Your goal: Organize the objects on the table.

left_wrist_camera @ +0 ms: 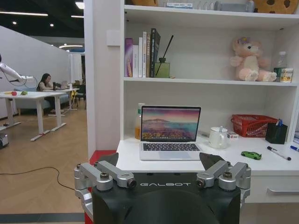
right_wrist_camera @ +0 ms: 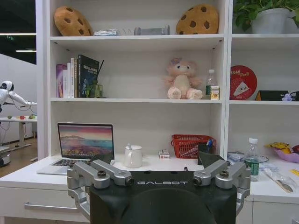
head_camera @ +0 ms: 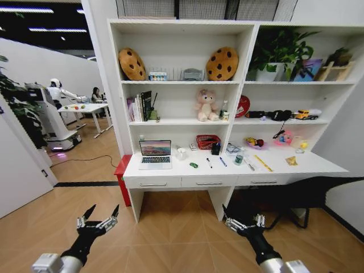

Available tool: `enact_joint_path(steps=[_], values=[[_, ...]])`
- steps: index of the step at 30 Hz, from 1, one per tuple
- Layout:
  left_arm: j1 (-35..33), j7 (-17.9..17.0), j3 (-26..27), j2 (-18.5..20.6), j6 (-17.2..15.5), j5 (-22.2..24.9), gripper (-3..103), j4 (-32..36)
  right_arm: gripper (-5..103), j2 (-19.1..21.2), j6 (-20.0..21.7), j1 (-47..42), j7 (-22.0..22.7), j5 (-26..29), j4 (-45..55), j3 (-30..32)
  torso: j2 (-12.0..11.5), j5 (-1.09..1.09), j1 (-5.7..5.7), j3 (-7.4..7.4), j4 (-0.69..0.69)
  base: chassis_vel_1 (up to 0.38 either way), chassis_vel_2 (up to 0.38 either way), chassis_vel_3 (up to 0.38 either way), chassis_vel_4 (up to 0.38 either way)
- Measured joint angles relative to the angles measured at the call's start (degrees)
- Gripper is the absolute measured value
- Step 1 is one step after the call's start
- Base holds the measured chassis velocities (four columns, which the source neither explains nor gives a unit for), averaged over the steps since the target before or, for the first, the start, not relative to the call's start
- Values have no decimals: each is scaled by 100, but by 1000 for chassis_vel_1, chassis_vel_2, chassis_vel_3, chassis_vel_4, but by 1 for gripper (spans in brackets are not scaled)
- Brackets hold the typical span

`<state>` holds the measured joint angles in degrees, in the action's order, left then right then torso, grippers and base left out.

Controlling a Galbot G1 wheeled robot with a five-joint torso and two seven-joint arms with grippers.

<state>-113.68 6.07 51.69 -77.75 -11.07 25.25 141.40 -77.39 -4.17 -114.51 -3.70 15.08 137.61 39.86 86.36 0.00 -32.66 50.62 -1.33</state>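
Short of the table, my left gripper and right gripper are raised above table height, both spread wide, holding nothing. On the table: laptop left, green toy car, black pen, blue pen mid-desk.

On the bench, the open laptop sat at the left end, with a mug just to its right. The toy car lay right of the laptop near the front edge, and two pens lay farther right. A basket stood behind them against the shelving.
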Motion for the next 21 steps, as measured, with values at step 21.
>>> enact_joint_path(steps=[21], values=[[-34, 6, 100, -16, 8, 45, 98, 56, 100, 15, -44, 28, -10, 36, -19, 9, 0, 0, 0, 0, 0, 0, 0, 0, 0]])
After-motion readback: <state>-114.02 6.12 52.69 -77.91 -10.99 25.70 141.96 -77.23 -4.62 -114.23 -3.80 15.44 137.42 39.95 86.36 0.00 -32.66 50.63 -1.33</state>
